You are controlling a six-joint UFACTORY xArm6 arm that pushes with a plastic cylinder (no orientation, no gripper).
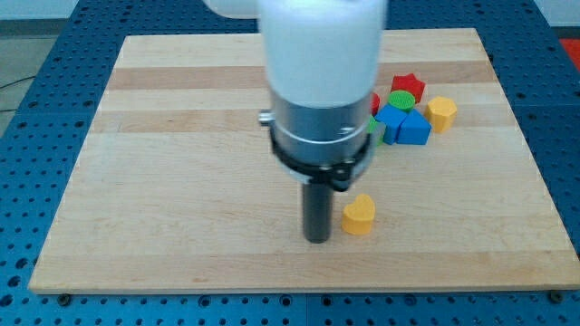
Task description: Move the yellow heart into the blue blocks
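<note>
Where blue perforated metal (27,136) frames everything, sits on it a pale wooden board (181,181) banded with lighter and darker strips, reaching nearly to all four edges of the view, with a strip of room floor just visible at the view's top left. Looms over the board's middle a white and grey arm body (317,91), hiding part of the cluster behind it. Ends in a bare dark rod holding nothing, my tip (318,240) down at the board near the view's bottom centre. Huddles toward the view's upper right a group: two blue blocks (402,123) touching, a green round block (402,99) and red star (409,85) just above, a yellow hexagon (441,113) at the right. Lies the yellow heart (359,215) just beside my tip on its right, well apart from the blue blocks, with bare wood between.
</note>
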